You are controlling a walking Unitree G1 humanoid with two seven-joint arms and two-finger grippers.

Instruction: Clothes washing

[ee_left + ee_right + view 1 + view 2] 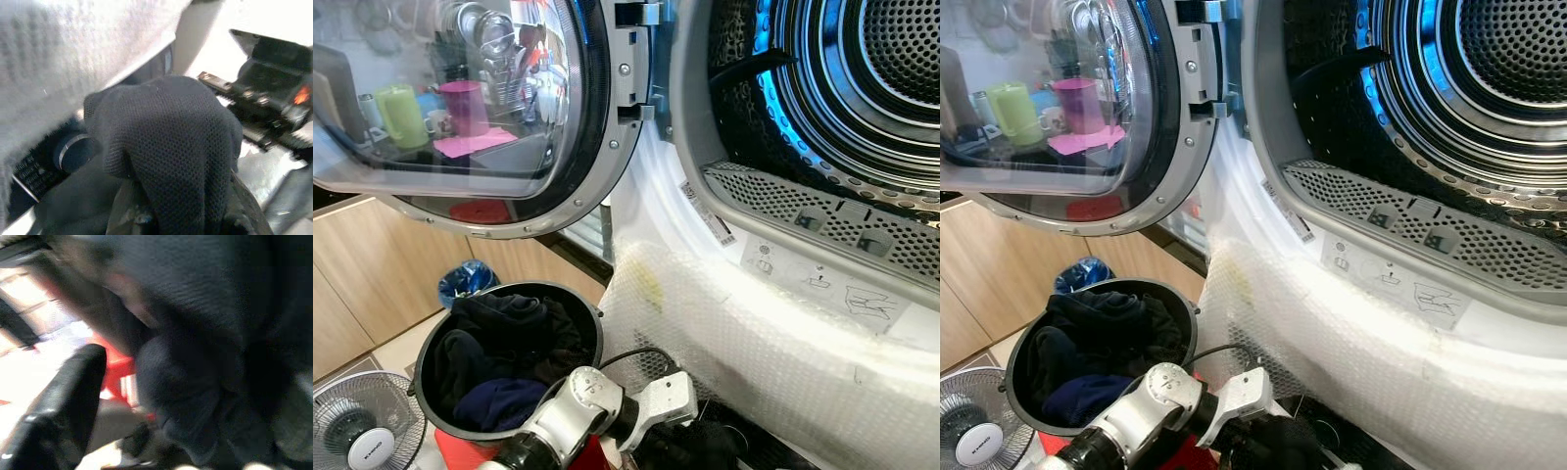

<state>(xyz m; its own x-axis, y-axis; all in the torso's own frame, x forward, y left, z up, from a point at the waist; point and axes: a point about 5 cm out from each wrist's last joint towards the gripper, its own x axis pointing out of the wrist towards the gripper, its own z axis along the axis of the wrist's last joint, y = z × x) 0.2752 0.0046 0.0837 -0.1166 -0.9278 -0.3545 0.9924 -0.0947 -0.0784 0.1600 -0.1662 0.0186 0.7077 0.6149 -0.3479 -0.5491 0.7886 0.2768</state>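
The left gripper (161,196) is draped in a dark knit garment (166,142) low beside the bucket (431,343) of dark clothes (509,343), with the open drum (862,88) well above it. Best to lift the cloth high and clear the machine's lip before pushing in. Whether either gripper is clamped or spread I cannot tell: cloth hides the fingers, and the right wrist view is blurred.

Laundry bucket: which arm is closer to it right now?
Left. The left arm lies just past the rim of the laundry bucket, reaching toward the machine's base with black fabric at its wrist. The right arm's position relative to the bucket can't be judged.
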